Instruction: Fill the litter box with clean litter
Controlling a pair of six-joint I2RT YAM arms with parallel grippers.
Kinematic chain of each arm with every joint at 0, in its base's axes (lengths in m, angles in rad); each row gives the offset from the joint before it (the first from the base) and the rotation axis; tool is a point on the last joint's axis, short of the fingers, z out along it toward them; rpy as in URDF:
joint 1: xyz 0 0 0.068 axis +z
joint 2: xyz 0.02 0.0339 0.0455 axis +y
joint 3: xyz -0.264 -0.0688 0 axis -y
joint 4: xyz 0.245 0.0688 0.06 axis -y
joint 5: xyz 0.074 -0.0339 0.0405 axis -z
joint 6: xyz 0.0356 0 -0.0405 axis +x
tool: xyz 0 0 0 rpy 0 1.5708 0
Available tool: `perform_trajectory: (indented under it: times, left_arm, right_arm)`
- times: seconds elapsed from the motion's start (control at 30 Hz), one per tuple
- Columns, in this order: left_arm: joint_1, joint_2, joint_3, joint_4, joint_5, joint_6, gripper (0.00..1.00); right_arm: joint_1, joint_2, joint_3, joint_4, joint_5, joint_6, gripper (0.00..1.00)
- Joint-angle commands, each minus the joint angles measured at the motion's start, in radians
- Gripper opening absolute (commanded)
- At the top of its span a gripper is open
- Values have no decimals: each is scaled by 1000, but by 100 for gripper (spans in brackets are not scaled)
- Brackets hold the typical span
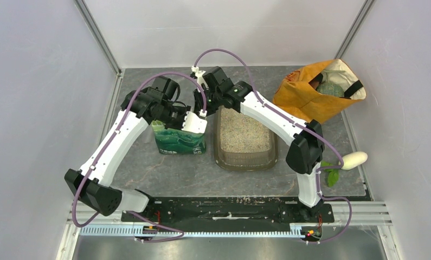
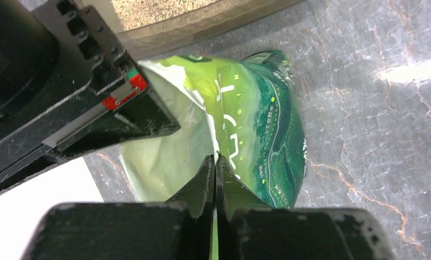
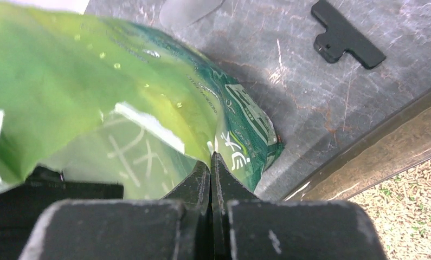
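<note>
The litter box [image 1: 246,162] lies mid-table with pale clean litter [image 1: 244,132] spread in it. To its left a glossy green pouch [image 1: 179,142] stands on the table with its mouth held apart. My left gripper [image 1: 194,123] is shut on one edge of that mouth. Its fingertips [image 2: 215,160] pinch the green film of the pouch [image 2: 256,119]. My right gripper [image 1: 201,108] is shut on the opposite edge, its fingertips [image 3: 210,157] clamped on the pouch [image 3: 94,92]. The litter box's rim [image 3: 375,157] and litter [image 3: 413,216] show at lower right.
An orange cloth bag [image 1: 319,89] sits at the back right. A white oval object [image 1: 354,160] and a green leaf [image 1: 331,174] lie by the right arm. A black clip [image 3: 346,35] lies on the table behind the pouch. Walls close in on both sides.
</note>
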Motion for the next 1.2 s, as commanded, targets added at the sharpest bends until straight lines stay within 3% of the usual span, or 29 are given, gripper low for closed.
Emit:
perform_trajectory:
  times: [0.0, 0.27, 0.43, 0.7, 1.17]
  left_arm:
    - [-4, 16, 96, -64, 133, -30, 2]
    - [-5, 42, 152, -129, 169, -29, 2]
    - [-6, 26, 54, -88, 231, -66, 2]
    - [-12, -21, -119, 67, 220, -81, 2]
    - [-23, -52, -236, 165, 192, -138, 2]
  right_arm:
    - [-1, -98, 3, 186, 73, 97, 0]
    - [2, -141, -95, 307, 118, 182, 0]
    - [7, -146, -185, 323, 115, 264, 0]
    - [7, -115, -240, 392, 105, 416, 0]
    - [-2, -95, -290, 388, 93, 663, 0]
